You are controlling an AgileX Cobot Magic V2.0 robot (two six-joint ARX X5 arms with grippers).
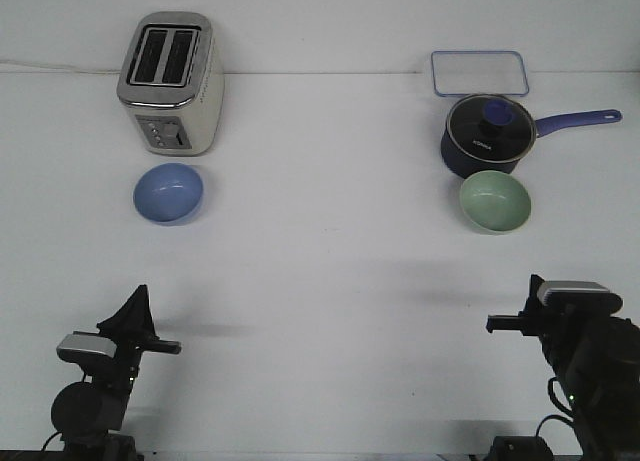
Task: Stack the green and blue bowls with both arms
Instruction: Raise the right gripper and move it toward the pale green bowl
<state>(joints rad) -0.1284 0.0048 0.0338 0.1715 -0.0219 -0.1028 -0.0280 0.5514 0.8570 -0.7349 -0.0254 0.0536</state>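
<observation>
- The blue bowl (168, 193) is seen left of centre, below the toaster (170, 81).
- The green bowl (495, 201) is seen right, touching the saucepan (485, 133).
- Left hand (135, 326) and right hand (515, 321): both pressed together, holding nothing.

Bright, even overhead light on a white table (320, 281), with a mild cool cast.

The front view is evenly lit and fairly sharp in the middle, though fine detail is soft and a little grainy. Shadows are faint: a soft grey smudge lies on the table beside the left arm (100, 381), and thin dim rims sit under the blue bowl (168, 192) and green bowl (494, 200). Small highlights shine on the toaster (170, 81) top and on the saucepan (484, 134) glass lid. The table's far edge bows slightly, hinting at lens distortion. Both arms at the bottom edge read as dark, low-detail shapes.
</observation>
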